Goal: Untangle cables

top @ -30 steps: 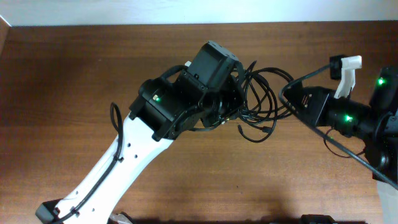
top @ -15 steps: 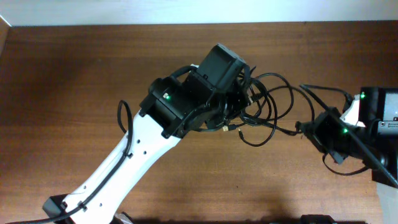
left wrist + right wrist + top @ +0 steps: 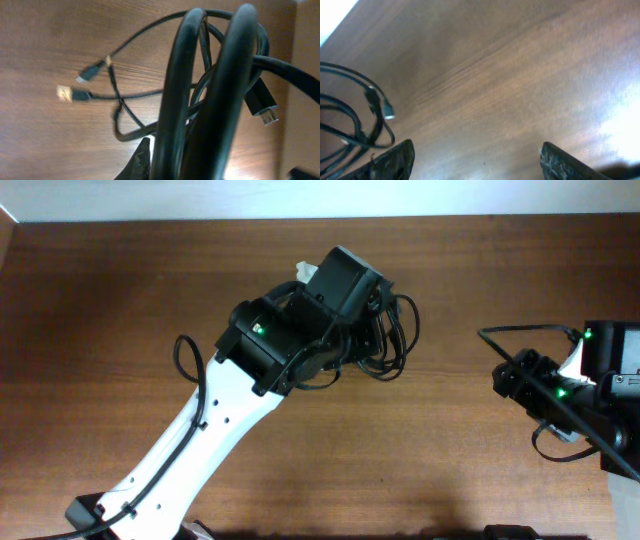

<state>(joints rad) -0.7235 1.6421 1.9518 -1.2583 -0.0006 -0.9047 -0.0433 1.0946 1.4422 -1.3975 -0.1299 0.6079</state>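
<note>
At counter [image 3: 120, 300] centre, slightly toward 1 o'clock: cables [image 3: 392, 340] bunched tight against left hand [image 3: 368, 335]. Left wrist view: cords hang right across lens, plugs [image 3: 90, 75] trailing toward 9 o'clock. Bundle likely raised so ends drop free. Grip itself closed, clamped on cables. Right hand [image 3: 477, 157] at 3 o'clock, well apart from bundle, fingers spread, empty. Probably placed to take loose end. Containers: none seen.

You're looking at black cables [image 3: 172, 115] with one gold-tipped plug [image 3: 70, 93], on a reddish-brown wood-grain table [image 3: 120, 300]; your left arm [image 3: 215, 430] is white with black joints.
</note>
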